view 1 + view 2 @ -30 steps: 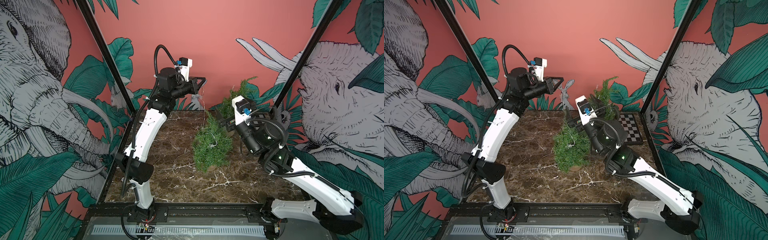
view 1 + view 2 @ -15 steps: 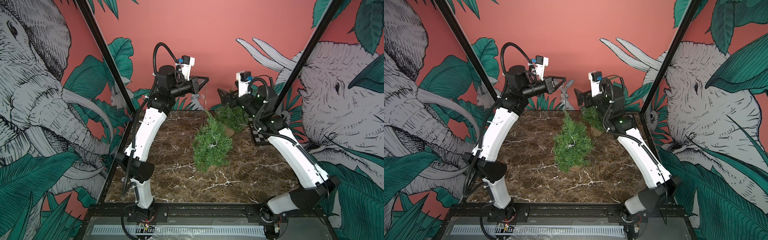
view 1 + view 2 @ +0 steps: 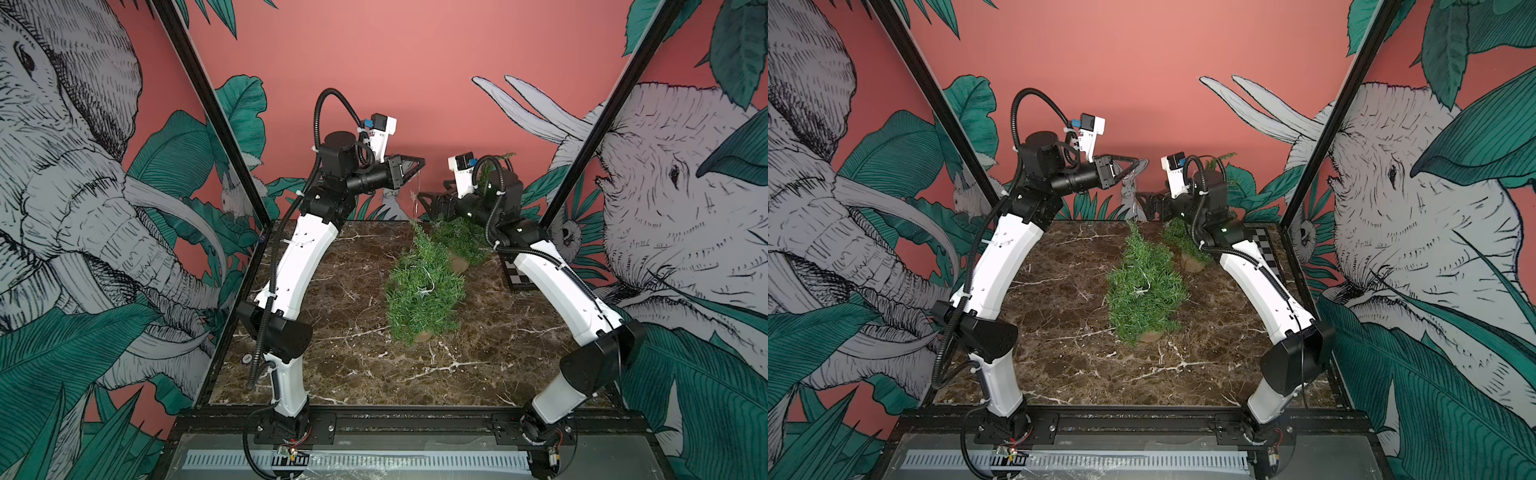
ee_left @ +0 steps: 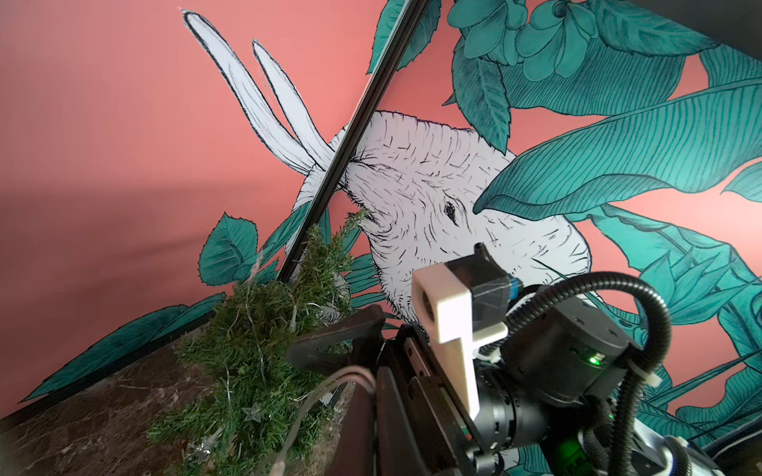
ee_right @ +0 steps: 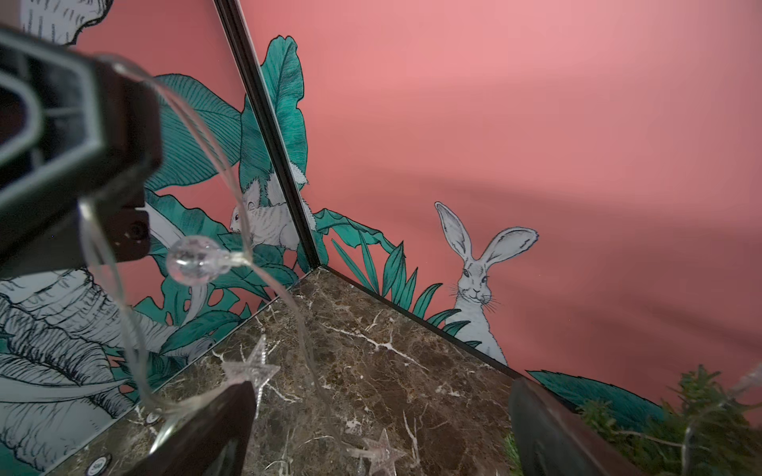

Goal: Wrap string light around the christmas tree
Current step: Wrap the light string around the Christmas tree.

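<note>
On the brown marble counter (image 3: 353, 353), mid-scene, stands the bushy green christmas tree (image 3: 424, 291). Above its tip the left pincer (image 3: 419, 166) is clamped on the clear-wired string light (image 5: 194, 259), probably lifting slack. The right pincer (image 3: 430, 203), jaws apart, sits beside the strand, seemingly to take it.

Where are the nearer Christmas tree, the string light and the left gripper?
nearer Christmas tree (image 3: 409, 303): in a top view, middle of its foliage.
string light (image 5: 194, 259): right wrist view, its round clear bulb.
left gripper (image 3: 420, 166): in a top view, between its closed fingertips.
</note>
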`<state>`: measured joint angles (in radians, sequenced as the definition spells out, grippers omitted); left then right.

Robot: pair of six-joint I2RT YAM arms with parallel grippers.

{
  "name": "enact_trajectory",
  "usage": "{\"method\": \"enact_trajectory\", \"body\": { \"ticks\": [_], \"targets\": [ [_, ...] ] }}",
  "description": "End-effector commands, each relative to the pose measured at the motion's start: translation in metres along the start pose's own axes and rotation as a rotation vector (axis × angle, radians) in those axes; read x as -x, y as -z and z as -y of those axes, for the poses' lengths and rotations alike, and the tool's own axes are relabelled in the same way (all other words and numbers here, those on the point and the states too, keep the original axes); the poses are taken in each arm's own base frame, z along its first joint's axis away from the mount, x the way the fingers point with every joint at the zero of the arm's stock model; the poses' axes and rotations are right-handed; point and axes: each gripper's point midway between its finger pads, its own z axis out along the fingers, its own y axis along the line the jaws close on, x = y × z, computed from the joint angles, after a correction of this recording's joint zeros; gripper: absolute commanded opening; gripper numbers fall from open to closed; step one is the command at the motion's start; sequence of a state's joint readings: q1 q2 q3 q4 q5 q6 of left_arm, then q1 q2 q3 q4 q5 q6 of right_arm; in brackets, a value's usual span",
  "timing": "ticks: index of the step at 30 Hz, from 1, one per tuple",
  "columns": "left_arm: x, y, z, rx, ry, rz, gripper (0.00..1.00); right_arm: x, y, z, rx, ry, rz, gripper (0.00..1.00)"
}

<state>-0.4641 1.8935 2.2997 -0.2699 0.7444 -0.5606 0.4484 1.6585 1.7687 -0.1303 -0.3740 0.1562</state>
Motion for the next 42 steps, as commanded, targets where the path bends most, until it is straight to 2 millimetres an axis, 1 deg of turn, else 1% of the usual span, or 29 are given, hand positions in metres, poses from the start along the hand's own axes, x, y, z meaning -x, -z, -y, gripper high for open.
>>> {"method": "enact_trajectory", "body": {
  "ticks": [1,5,9,11,14,17,20,23,25,27,28,29,32,34,38,42],
  "targets": [
    [0.015,0.004,0.022,-0.058,-0.039,0.032,0.00,0.012,-0.006,0.001,0.017,-0.017,0.043,0.98],
    [0.016,0.006,0.030,-0.082,-0.037,0.027,0.00,0.009,-0.020,0.008,0.007,-0.055,0.056,0.98],
    [0.015,0.008,0.038,-0.106,-0.032,0.018,0.00,0.012,-0.033,0.013,0.009,-0.107,0.087,0.97],
    [0.015,0.009,0.042,-0.113,-0.031,0.013,0.00,0.014,-0.038,0.015,0.009,-0.123,0.104,0.95],
    [0.014,0.012,0.048,-0.121,-0.030,0.009,0.00,0.018,-0.039,0.024,-0.031,-0.129,0.162,0.87],
    [0.014,0.016,0.057,-0.129,-0.036,0.005,0.00,0.027,-0.029,0.038,-0.118,-0.119,0.250,0.76],
    [0.008,0.021,0.060,-0.120,-0.047,-0.009,0.00,0.036,-0.013,0.048,-0.206,-0.080,0.290,0.62],
    [0.000,0.026,0.056,-0.084,-0.066,-0.019,0.00,0.040,0.003,0.055,-0.286,-0.023,0.295,0.47],
    [-0.004,0.028,0.050,-0.057,-0.072,-0.024,0.00,0.039,0.013,0.062,-0.337,0.008,0.284,0.33],
    [-0.009,0.028,0.046,-0.042,-0.074,-0.031,0.00,0.035,0.022,0.068,-0.379,0.025,0.269,0.20],
    [-0.010,0.028,0.045,-0.037,-0.072,-0.034,0.00,0.029,0.023,0.072,-0.397,0.030,0.250,0.15],
    [-0.011,0.028,0.043,-0.032,-0.073,-0.037,0.00,0.037,0.036,0.071,-0.412,0.039,0.266,0.12],
    [-0.012,0.026,0.038,-0.010,-0.081,-0.036,0.00,0.037,0.052,0.071,-0.434,0.064,0.271,0.09],
    [-0.013,0.027,0.033,0.012,-0.090,-0.036,0.00,0.035,0.060,0.068,-0.441,0.085,0.256,0.08],
    [-0.019,0.025,0.022,0.050,-0.097,-0.048,0.00,0.020,0.073,0.063,-0.443,0.119,0.203,0.08],
    [-0.028,0.019,0.017,0.029,-0.073,-0.073,0.00,0.007,0.089,0.059,-0.452,0.146,0.156,0.07]
  ]
}}
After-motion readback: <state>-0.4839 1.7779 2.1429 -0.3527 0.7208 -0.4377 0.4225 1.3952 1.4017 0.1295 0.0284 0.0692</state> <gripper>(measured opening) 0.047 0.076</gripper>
